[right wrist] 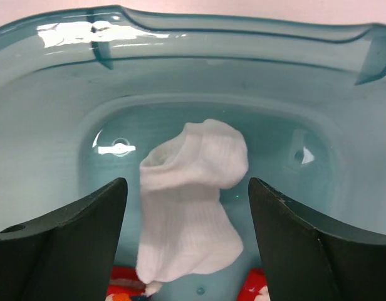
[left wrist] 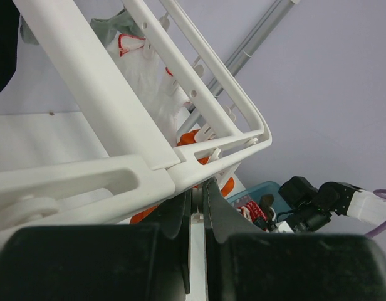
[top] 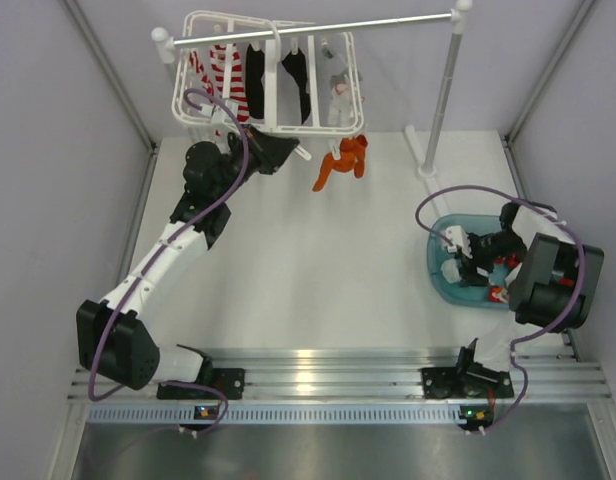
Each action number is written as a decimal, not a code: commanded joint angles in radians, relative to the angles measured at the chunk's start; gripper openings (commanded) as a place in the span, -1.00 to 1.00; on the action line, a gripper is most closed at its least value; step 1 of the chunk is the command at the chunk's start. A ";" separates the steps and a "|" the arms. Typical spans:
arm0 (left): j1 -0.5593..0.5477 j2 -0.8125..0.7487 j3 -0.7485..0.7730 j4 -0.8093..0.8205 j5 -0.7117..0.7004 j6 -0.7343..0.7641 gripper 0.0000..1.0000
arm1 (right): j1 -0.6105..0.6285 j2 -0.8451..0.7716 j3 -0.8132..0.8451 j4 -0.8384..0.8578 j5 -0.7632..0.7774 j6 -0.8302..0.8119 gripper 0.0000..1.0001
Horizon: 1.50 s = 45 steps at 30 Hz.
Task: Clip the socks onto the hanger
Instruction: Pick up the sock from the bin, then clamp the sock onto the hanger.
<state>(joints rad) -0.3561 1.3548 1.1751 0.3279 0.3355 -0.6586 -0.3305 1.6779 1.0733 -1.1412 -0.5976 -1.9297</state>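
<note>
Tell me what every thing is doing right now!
left gripper, shut, at the edge of the hanger
right gripper, open around the white sock
white sock, lying loose in the basin
hanger, hanging from the rail
orange plush toy, dangling from the hanger
striped sock, hanging on the hanger

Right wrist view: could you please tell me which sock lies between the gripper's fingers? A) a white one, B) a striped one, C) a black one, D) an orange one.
A: a white sock lies in the teal tub, between the spread fingers of the right gripper, touching neither.
</note>
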 commanded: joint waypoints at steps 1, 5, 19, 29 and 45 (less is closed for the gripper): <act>0.003 -0.005 0.003 -0.013 0.010 0.007 -1.00 | 0.030 -0.037 -0.009 0.083 -0.013 -0.065 0.54; 0.003 -0.002 0.004 -0.015 0.008 0.005 -1.00 | 0.044 -0.020 -0.021 0.112 0.022 -0.043 -0.07; 0.003 -0.002 0.004 -0.004 0.014 0.001 -1.00 | 0.005 -0.102 0.212 -0.115 -0.204 0.245 -1.00; 0.005 -0.022 -0.009 0.014 0.040 0.005 -1.00 | 0.219 -0.161 0.426 -0.131 -0.559 0.827 -1.00; 0.006 -0.013 0.018 0.003 0.086 0.014 -1.00 | 0.723 -0.363 0.000 1.502 -0.202 2.589 -1.00</act>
<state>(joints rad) -0.3531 1.3548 1.1748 0.3336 0.3820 -0.6518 0.3435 1.3254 1.0241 0.0784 -0.9211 0.4229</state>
